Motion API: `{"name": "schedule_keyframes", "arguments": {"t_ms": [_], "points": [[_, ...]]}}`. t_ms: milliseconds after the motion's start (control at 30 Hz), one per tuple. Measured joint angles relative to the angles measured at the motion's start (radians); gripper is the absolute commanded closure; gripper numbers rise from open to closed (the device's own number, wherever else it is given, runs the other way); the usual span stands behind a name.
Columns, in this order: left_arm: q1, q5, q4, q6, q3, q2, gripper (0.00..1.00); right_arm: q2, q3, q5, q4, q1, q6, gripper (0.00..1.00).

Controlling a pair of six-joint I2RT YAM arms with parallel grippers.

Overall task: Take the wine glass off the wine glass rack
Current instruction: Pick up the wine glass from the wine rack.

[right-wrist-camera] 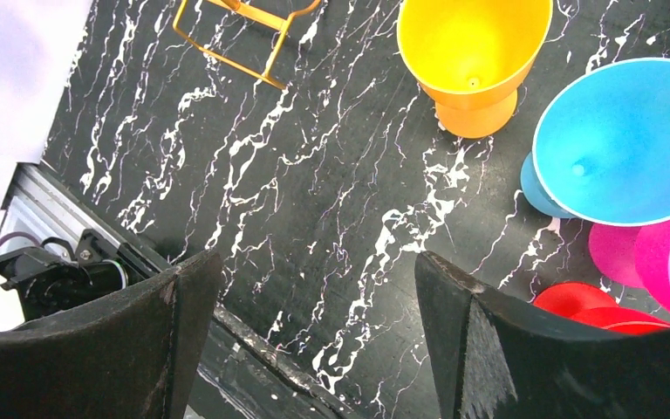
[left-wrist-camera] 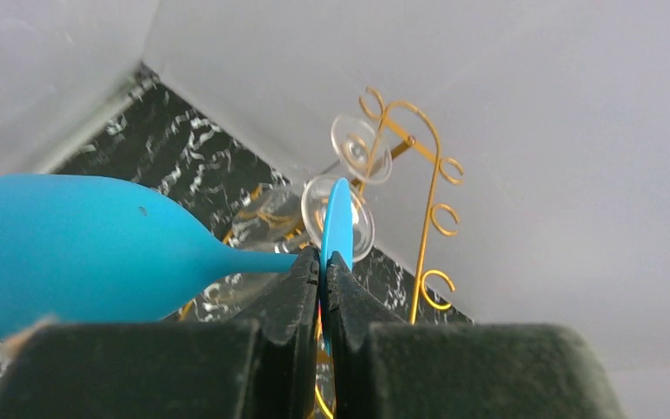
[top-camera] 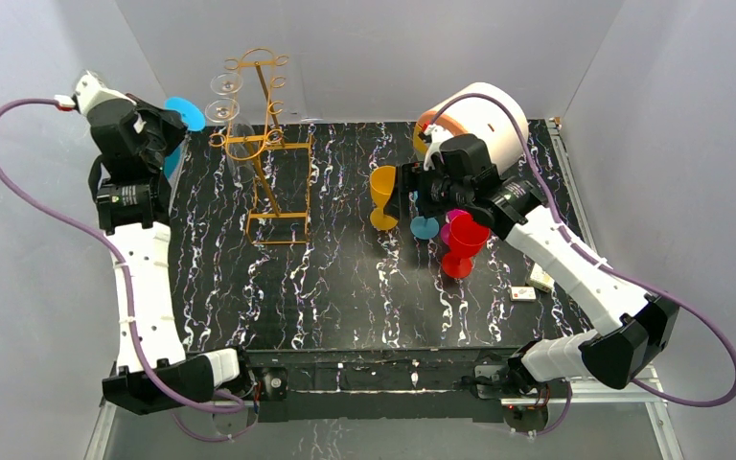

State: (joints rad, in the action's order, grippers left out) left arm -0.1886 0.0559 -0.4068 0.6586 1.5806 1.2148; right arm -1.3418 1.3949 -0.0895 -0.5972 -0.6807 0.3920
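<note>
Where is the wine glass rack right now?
Top view: the wine glass rack stands far-left on the table, two clear glasses hanging on its left side, beside the held blue glass.

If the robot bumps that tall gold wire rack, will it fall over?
Probably it tips easily: the rack stands tall on a small base, and clear glasses hang near its top, off to one side. Its thin wire looks light, so a low push might just slide it along the table.
</note>
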Motion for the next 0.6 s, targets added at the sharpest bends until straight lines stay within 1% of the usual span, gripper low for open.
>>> {"name": "schedule_keyframes", "arguments": {"t_ms": [100, 233, 467, 600], "points": [[0.000, 0.055, -0.026, -0.043, 0.055, -0.015, 1.00, 0.000, 0.010, 0.000, 0.001, 0.000, 0.006, 0.11], [0.012, 0.147, -0.081, -0.085, 0.061, -0.066, 1.00, 0.013, 0.003, 0.000, 0.002, 0.000, 0.019, 0.11], [0.062, 0.327, -0.203, -0.090, -0.106, -0.221, 1.00, 0.101, -0.026, -0.003, 0.006, 0.000, 0.032, 0.10], [0.088, 0.365, -0.249, -0.078, -0.166, -0.294, 1.00, 0.126, -0.031, -0.014, 0.007, 0.000, 0.043, 0.10]]}}
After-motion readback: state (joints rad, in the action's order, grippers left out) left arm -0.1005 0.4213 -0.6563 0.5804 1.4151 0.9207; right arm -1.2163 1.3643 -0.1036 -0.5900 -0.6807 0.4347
